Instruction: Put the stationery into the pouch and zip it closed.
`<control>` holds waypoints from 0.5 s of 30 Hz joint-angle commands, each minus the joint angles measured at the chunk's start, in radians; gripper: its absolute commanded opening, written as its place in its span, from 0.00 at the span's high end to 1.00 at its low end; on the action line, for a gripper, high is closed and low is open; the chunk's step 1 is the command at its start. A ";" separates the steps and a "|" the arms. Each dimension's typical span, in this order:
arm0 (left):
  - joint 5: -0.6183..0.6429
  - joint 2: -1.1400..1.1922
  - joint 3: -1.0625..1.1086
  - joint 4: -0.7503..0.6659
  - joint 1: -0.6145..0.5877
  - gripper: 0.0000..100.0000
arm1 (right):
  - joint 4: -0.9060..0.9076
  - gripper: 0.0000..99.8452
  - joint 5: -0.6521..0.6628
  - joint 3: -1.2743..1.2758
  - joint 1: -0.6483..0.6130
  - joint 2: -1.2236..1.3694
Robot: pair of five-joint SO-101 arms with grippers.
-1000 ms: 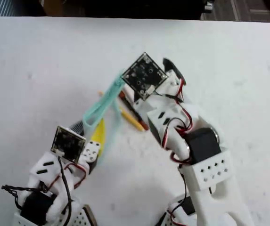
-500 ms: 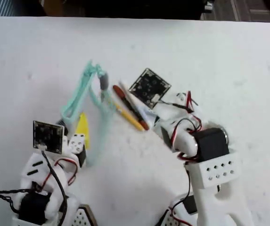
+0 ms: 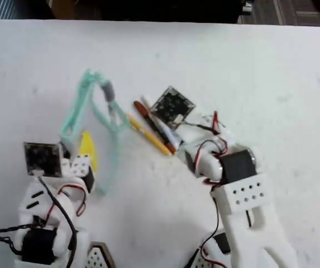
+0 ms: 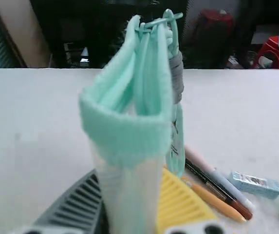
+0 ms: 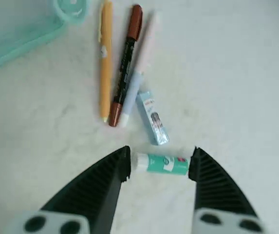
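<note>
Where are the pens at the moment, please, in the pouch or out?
Out: all three pens lie on the table beside the pouch.

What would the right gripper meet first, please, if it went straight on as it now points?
Probably the small teal tube, lying crosswise on the table between the fingertips of the open right gripper; how far above it the gripper hangs is unclear.

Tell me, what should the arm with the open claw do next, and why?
Probably shut the right gripper on the small green tube. In the right wrist view the tube lies on the table right between its open fingers, so it looks lined up for a grab. The left gripper holds the mint pouch up, and the pens lie outside it.
</note>
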 commanded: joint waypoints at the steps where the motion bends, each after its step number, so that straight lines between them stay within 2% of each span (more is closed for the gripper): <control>1: 0.140 -0.008 -0.055 -0.040 -0.166 0.98 | -0.051 0.82 -0.046 -0.031 -0.094 0.062; 3: 0.161 -0.008 -0.055 -0.040 -0.197 0.98 | -0.074 0.82 -0.107 -0.092 -0.105 0.157; 7: 0.161 -0.008 -0.054 -0.040 -0.183 0.98 | -0.077 0.82 -0.180 -0.301 -0.105 0.417; 15: 0.161 -0.008 -0.049 -0.040 -0.139 0.98 | -0.068 0.82 -0.189 -0.654 -0.101 0.951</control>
